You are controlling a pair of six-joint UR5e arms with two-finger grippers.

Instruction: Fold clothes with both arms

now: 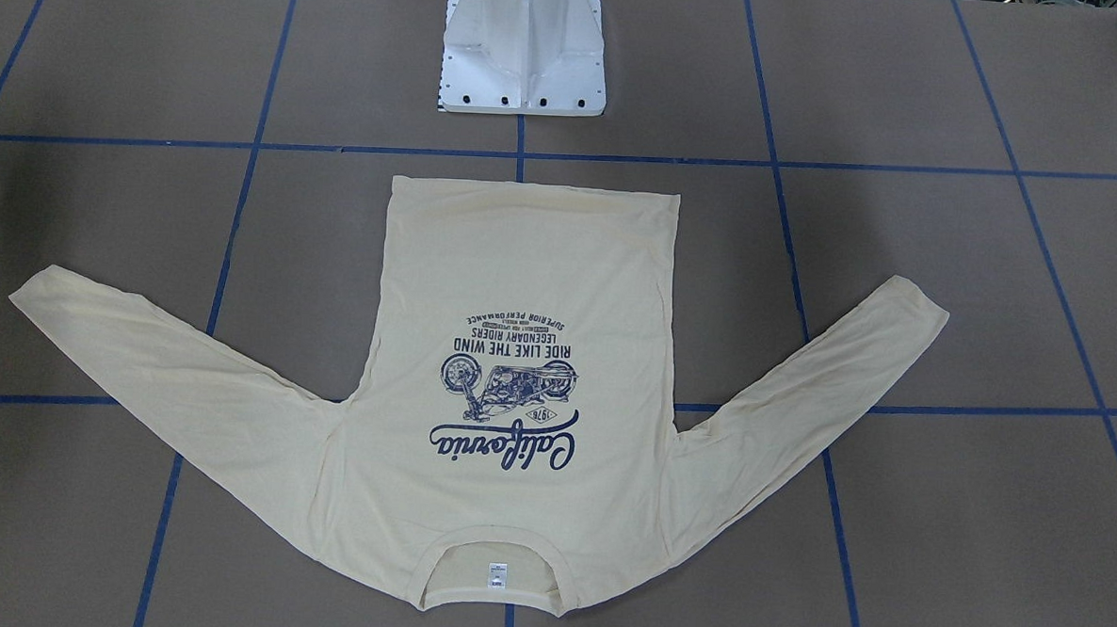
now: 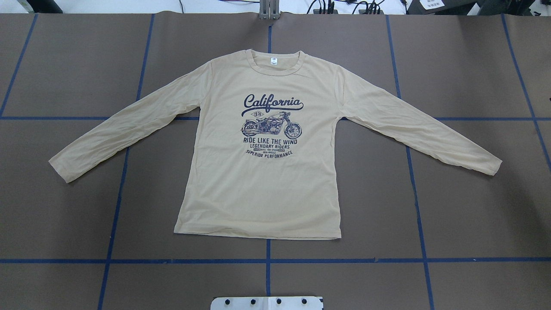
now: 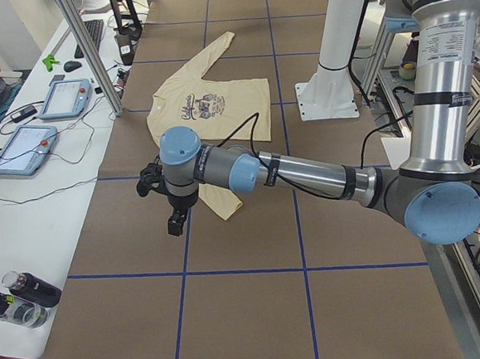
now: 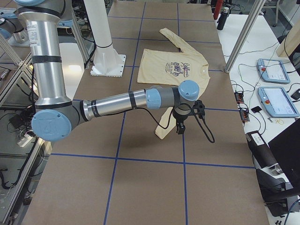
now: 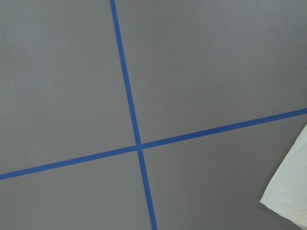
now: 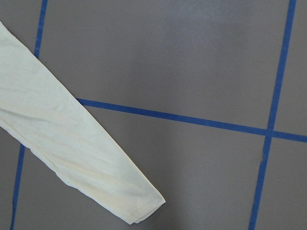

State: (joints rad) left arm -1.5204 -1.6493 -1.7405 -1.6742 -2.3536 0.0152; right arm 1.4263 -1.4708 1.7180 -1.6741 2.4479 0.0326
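The cream-yellow long-sleeved T-shirt point(image 2: 262, 185) lies flat on the table, navy "California" print up, collar away from the robot, both sleeves spread out and down; it also shows in the front view point(image 1: 523, 255). The overhead and front views show no arm. In the exterior left view my left gripper point(image 3: 175, 222) hangs above the table just beside the near sleeve's cuff point(image 3: 223, 202). In the exterior right view my right gripper point(image 4: 179, 129) hangs beside the other cuff point(image 4: 164, 130). Both grippers are open. The wrist views show a cuff corner point(image 5: 290, 191) and a sleeve end point(image 6: 76, 153).
The brown table surface carries a grid of blue tape lines point(image 2: 267, 260). The white pedestal base point(image 1: 524, 58) stands behind the shirt's hem. Tablets point(image 3: 66, 97), bottles point(image 3: 20, 296) and an aluminium post point(image 3: 88, 50) stand on the side bench.
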